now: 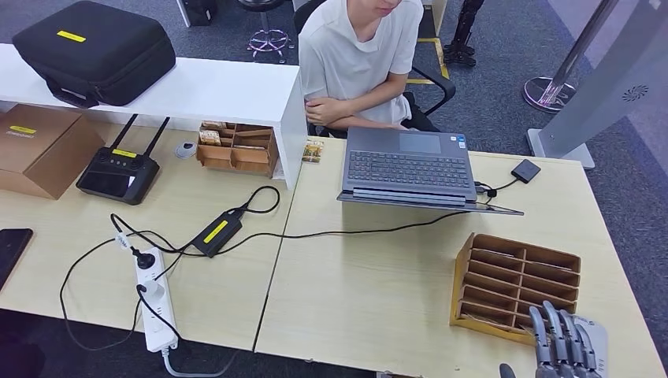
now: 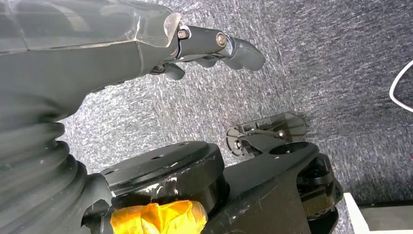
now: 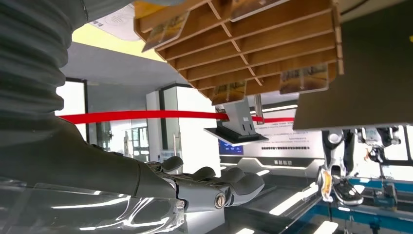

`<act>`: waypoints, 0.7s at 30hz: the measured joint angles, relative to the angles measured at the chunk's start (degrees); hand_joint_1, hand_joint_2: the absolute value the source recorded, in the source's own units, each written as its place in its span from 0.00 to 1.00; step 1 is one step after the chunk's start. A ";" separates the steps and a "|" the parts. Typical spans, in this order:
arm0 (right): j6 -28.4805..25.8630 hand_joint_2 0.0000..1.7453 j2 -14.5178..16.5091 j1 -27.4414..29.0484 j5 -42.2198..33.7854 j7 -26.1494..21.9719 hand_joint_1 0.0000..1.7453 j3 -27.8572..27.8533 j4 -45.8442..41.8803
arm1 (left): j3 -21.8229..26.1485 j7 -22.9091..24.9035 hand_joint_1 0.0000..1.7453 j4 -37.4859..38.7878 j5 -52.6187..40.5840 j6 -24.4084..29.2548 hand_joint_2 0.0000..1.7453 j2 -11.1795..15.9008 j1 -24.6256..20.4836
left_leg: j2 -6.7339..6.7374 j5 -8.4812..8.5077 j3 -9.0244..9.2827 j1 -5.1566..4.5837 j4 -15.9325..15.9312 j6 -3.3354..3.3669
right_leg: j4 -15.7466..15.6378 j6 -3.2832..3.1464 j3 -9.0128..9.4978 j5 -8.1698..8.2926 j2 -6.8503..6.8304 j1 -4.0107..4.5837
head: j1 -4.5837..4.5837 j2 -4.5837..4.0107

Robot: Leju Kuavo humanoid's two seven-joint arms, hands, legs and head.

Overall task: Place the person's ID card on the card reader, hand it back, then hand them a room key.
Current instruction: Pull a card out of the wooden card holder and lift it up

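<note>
My right hand (image 1: 561, 344): raised at the near right corner of the table (image 1: 370, 299), just beside the near edge of the wooden card rack (image 1: 516, 285). My fingers (image 1: 551, 335) point up and forward, side by side, slightly curled. The wrist view shows the same fingers (image 3: 229, 183) loosely bent with nothing between them and the thumb, so this hand is empty and slack, not clenched.

My left hand (image 2: 195, 46): hanging down beside my body over the grey carpet (image 2: 316, 63). The fingers lie nearly straight, tips bent a little, holding nothing.

Room keys: cards (image 3: 302, 80) stand in the slots of the card rack; in my right wrist view several of them show in the compartments, close to my hand but not touched by it.

ID card: I cannot tell where it is. A small printed card (image 1: 313, 150) lies on the table at the end of the white counter (image 1: 205, 90), in front of the person (image 1: 358, 55), but I cannot say which card that is.

Card reader: a small dark box (image 1: 525, 170) on a cable lies right of the laptop (image 1: 408, 167); I cannot say whether this is the reader.

Person: seated behind the laptop, arms folded at the table's far edge.
</note>
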 joint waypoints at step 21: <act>3.26 1.00 1.60 -0.16 -5.07 -10.11 0.00 -13.63 7.83 | -0.11 -1.14 0.00 0.00 -1.06 -0.52 1.00 0.46 0.11 | 0.00 0.00 0.01 -0.01 0.01 0.00 | -0.01 0.00 -0.01 0.00 0.00 -0.01 | -0.01 0.00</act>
